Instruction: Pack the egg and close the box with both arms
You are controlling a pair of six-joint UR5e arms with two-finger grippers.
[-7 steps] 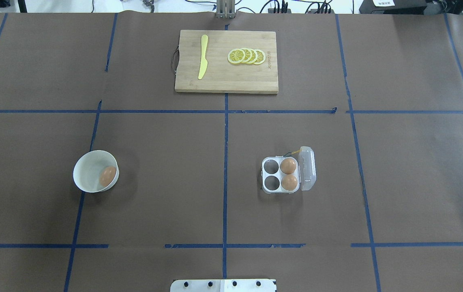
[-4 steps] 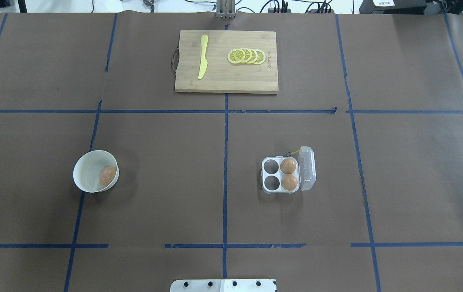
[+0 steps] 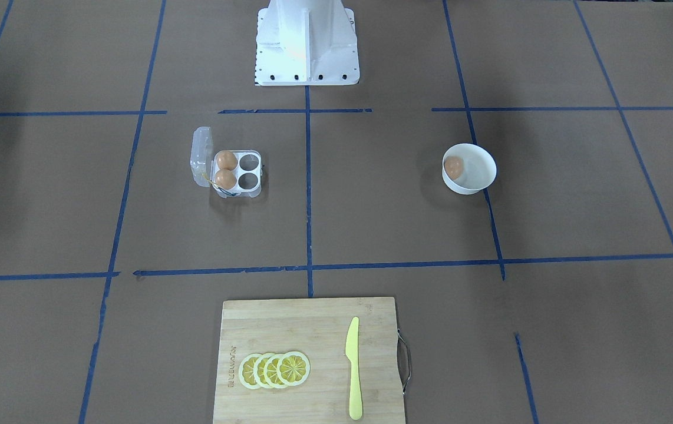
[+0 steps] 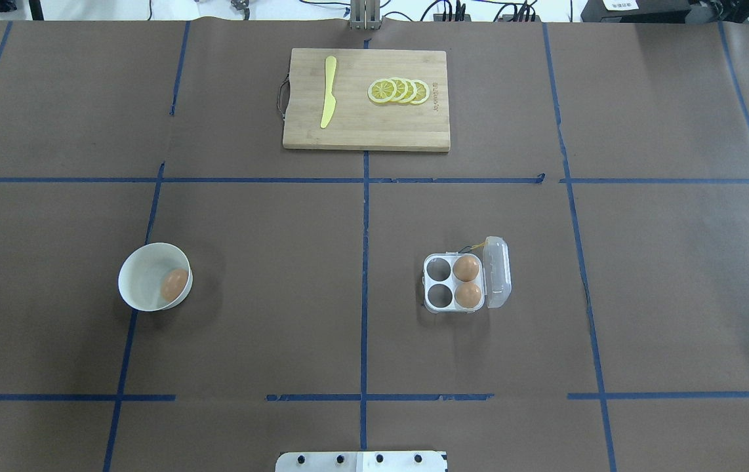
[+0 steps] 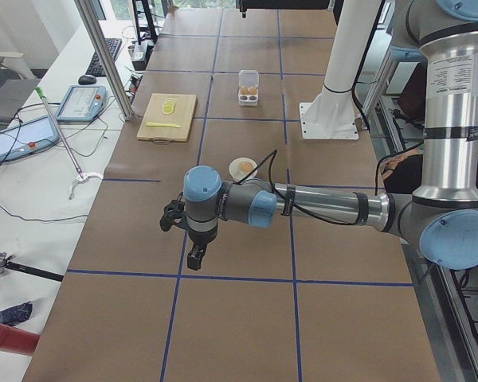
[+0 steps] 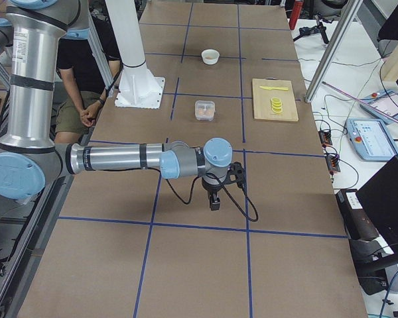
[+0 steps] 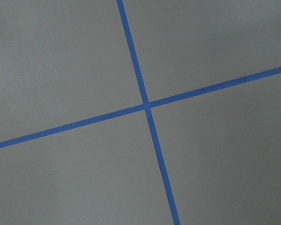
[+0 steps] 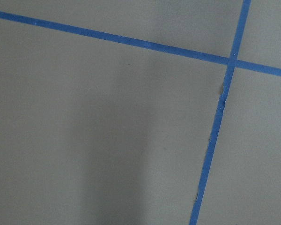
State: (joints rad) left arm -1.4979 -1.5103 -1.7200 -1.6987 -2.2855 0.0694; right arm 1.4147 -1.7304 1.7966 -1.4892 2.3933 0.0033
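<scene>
One egg (image 4: 174, 284) lies in a white bowl (image 4: 130, 265) on the table's left half; it also shows in the front view (image 3: 453, 165). The clear box (image 4: 425, 283) stands right of centre, its lid (image 4: 498, 272) open to the right, with two eggs (image 4: 466, 268) in the right-hand cells and two cells empty. My left gripper (image 5: 195, 253) hangs over bare table far from the bowl, seen only in the left side view. My right gripper (image 6: 214, 201) likewise shows only in the right side view, far from the box (image 6: 205, 110). I cannot tell whether either is open. Both wrist views show only table and blue tape.
A wooden cutting board (image 4: 366, 134) at the far middle carries a yellow knife (image 4: 328, 92) and lemon slices (image 4: 399, 90). The white pedestal (image 3: 306, 41) stands at the near edge. A seated person (image 6: 86, 99) is behind the robot.
</scene>
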